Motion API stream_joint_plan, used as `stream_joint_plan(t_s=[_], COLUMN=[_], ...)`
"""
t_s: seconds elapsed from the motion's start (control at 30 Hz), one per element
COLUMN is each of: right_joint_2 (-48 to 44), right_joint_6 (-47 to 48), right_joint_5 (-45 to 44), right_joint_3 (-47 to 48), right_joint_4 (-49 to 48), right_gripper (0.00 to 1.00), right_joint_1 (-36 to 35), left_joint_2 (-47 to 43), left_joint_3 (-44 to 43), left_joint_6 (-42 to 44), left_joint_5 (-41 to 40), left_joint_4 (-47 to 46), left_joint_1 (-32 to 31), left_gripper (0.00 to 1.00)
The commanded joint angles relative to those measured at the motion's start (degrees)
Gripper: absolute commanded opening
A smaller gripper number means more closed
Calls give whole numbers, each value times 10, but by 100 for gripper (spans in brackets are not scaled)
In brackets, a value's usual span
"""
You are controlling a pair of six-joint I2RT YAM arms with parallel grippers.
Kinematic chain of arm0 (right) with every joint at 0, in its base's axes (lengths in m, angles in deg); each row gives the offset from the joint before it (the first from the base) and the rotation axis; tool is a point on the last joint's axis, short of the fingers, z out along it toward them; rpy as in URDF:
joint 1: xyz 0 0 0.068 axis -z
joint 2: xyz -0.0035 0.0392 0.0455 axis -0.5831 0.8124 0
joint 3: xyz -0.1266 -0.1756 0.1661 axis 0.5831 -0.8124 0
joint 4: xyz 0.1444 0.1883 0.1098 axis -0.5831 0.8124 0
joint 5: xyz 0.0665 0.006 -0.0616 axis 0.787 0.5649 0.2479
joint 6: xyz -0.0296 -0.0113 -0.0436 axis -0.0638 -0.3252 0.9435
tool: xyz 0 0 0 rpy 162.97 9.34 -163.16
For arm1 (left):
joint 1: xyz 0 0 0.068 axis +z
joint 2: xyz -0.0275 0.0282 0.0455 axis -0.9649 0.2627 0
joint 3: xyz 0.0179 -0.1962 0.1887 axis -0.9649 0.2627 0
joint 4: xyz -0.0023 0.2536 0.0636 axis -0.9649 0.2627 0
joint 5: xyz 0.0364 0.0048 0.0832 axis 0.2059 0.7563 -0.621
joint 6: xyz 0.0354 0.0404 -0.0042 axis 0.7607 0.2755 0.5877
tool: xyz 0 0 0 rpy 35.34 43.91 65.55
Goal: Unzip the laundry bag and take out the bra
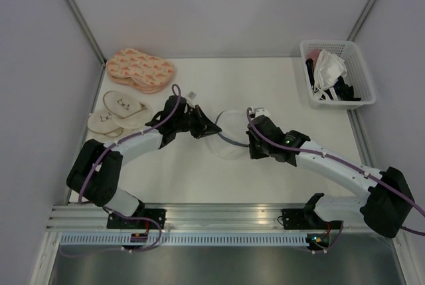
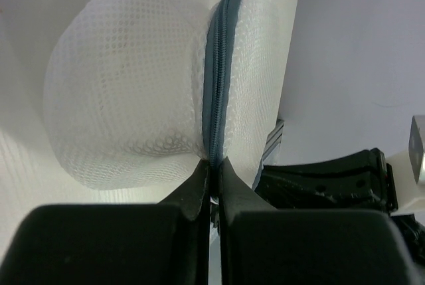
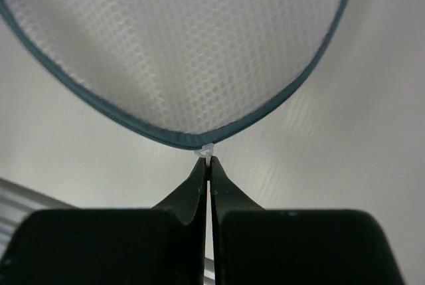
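Note:
The laundry bag is a white mesh pouch with a grey-blue zip line, lying mid-table between both grippers. My left gripper is shut on the bag's zipped rim at its left side. In the left wrist view the mesh bulges left of the zip. My right gripper is shut on the small white zip pull at the bag's right edge, where the zip line comes to a point. The bra is hidden; only mesh shows.
A white lattice basket with white cloth and dark items stands at the back right. Pink patterned slippers and cream slippers lie at the back left. The table's near edge is a metal rail.

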Motion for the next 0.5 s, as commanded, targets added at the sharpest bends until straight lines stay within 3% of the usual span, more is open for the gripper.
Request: stream_joint_plan(t_s=[0.0,0.17,0.33,0.37,0.43,0.47], right_joint_2=[29,37,0,-5,-16,-20], right_joint_6=[-21,-17,1,3,6,7], right_joint_5=[-123,-155,-77,-69,-51,-43], right_joint_3=[28,42,31,28,25,25], right_joint_4=[76,70,24,17,6,2], right_gripper=[0,0,0,0,1,0], right_joint_1=[0,-1,0,0,0,0], left_joint_2=[13,69,131,136,136,122], left_joint_3=[-35,-98,-182,-188,-198,-196], left_joint_6=[77,139,145,136,116,114], left_joint_5=[49,88,132,138,126,115], left_joint_4=[10,33,-8,-25,-33,-30], left_joint_1=[22,40,42,42,42,42], left_gripper=[2,2,2,7,37,70])
